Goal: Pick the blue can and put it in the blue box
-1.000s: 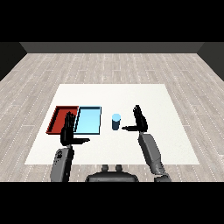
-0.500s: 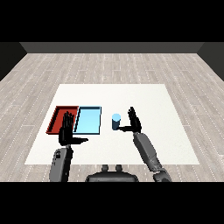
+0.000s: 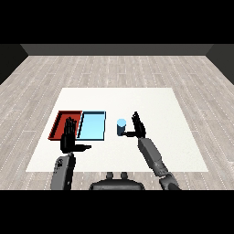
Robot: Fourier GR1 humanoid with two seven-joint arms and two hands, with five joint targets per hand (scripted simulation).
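The task looks barely begun: the blue can is not yet held or lifted, and moving it into the blue tray is all still to do.

Taking the blue tray (image 3: 92,126) as the landmark, from left to right: one red tray (image 3: 59,124) lies touching its left side. One left hand (image 3: 68,138) hangs over the near edge where the two trays meet, fingers straight and open, holding nothing. The blue tray itself has nothing in it. Just to its right, one blue can (image 3: 121,127) stands upright on the white table (image 3: 151,105). Right of the can, one right hand (image 3: 138,128) is open with fingers straight, its thumb reaching toward the can; whether it touches cannot be told.
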